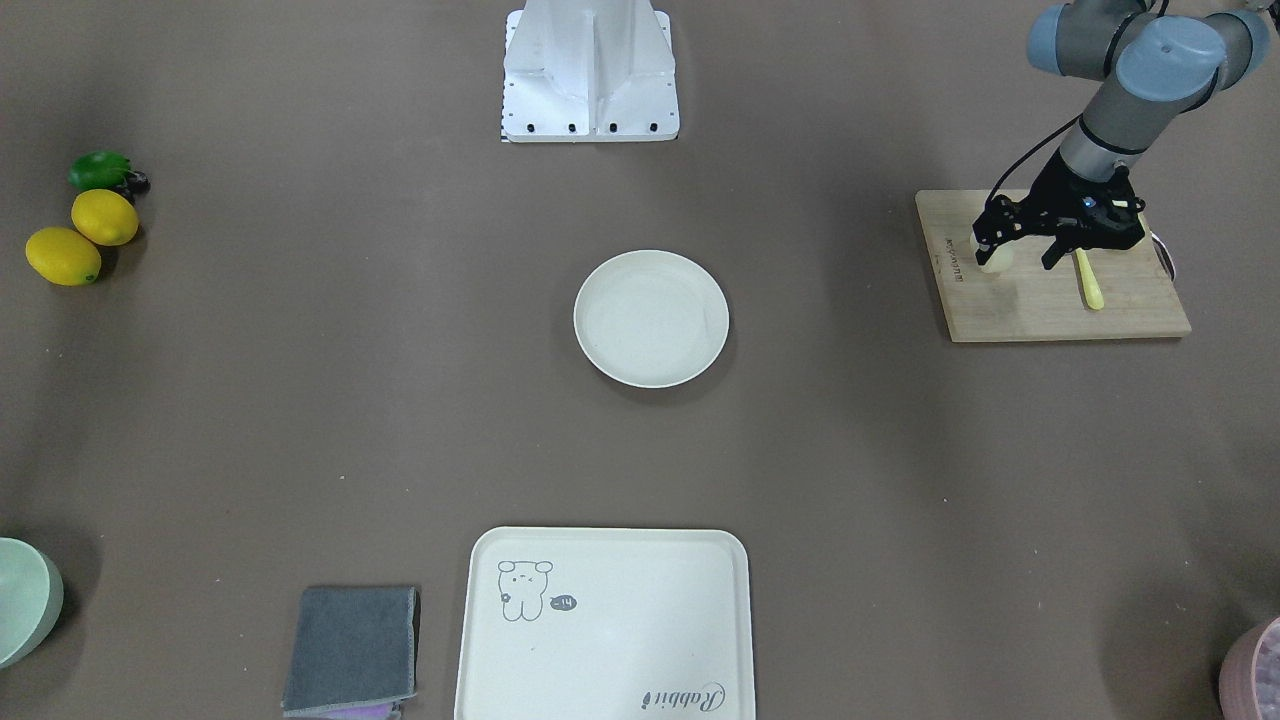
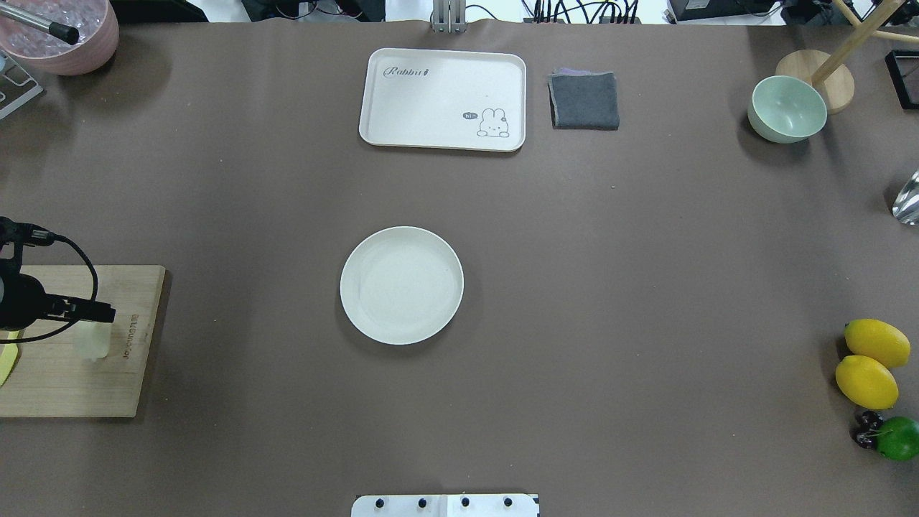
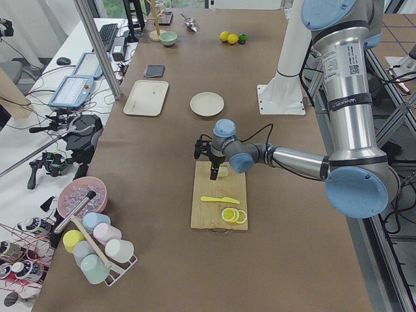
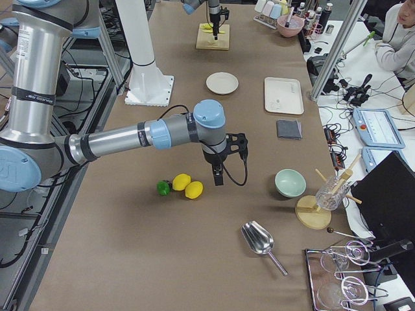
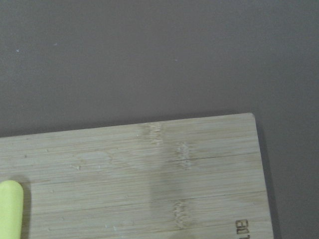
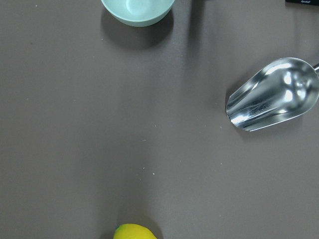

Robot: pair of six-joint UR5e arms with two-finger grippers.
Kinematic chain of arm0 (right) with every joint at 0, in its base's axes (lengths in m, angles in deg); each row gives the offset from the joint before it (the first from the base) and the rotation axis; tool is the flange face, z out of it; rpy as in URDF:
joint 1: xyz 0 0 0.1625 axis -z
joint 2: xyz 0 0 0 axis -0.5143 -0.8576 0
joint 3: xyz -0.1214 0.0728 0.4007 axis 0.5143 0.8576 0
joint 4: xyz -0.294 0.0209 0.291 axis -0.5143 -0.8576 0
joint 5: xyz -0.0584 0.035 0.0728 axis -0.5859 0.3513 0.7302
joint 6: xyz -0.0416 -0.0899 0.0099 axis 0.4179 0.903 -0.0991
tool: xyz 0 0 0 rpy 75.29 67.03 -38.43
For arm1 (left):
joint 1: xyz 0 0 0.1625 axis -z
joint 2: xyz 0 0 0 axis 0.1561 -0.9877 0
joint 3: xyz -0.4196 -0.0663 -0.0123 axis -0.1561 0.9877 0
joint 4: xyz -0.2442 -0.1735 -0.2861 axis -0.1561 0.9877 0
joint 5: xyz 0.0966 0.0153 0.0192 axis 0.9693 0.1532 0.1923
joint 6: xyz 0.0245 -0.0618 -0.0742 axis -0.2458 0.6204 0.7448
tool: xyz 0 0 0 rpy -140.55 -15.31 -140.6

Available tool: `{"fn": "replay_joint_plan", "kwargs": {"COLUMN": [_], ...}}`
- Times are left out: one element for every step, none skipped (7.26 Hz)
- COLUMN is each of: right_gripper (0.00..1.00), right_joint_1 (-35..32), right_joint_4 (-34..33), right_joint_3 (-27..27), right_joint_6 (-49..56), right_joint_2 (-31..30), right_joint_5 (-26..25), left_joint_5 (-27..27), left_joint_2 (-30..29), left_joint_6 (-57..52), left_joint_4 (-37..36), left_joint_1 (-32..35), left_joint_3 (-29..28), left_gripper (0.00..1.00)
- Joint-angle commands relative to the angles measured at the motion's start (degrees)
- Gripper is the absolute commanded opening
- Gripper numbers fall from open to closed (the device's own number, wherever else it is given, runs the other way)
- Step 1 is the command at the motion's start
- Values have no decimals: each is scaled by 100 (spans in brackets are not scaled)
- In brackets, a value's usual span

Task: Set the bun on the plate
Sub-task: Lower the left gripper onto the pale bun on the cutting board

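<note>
The bun point(image 1: 996, 260) is a small pale lump on the wooden cutting board point(image 1: 1040, 310) at the table's left end; it also shows in the overhead view point(image 2: 94, 342). My left gripper point(image 1: 1015, 255) hangs open just over it, one finger point(image 2: 97, 312) right beside the bun. I cannot tell whether that finger touches it. The round cream plate point(image 1: 651, 318) lies empty at the table's centre point(image 2: 401, 285), well away from the board. My right gripper point(image 4: 220, 170) shows only in the exterior right view, above the table near the lemons; it is open.
A yellow knife point(image 1: 1088, 280) and lemon slices point(image 3: 233, 215) share the board. A rabbit tray point(image 2: 443, 99), grey cloth point(image 2: 584, 100) and green bowl point(image 2: 787, 109) line the far edge. Two lemons point(image 2: 867, 362), a lime point(image 2: 897, 438) and a metal scoop point(image 6: 271, 97) lie at the right.
</note>
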Motion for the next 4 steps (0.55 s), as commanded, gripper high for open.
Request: {"fn": "replay_joint_plan", "kwargs": {"right_gripper": [100, 100, 100, 100], "right_joint_1": [-5, -5, -14, -14], "right_joint_4": [2, 2, 2, 2], "right_joint_3": [23, 24, 24, 32], "right_joint_6": [10, 10, 10, 10], "right_joint_2": [7, 7, 7, 7], "right_joint_5": [-1, -1, -1, -1], "left_joint_5": [8, 17, 95, 105], "left_joint_2": [126, 161, 179, 179], "left_joint_6": [274, 275, 266, 266], "left_joint_4": [484, 503, 503, 512], "left_joint_1": [-207, -295, -348, -401], "left_joint_3": [-75, -75, -75, -75], "left_gripper": [86, 75, 66, 56]}}
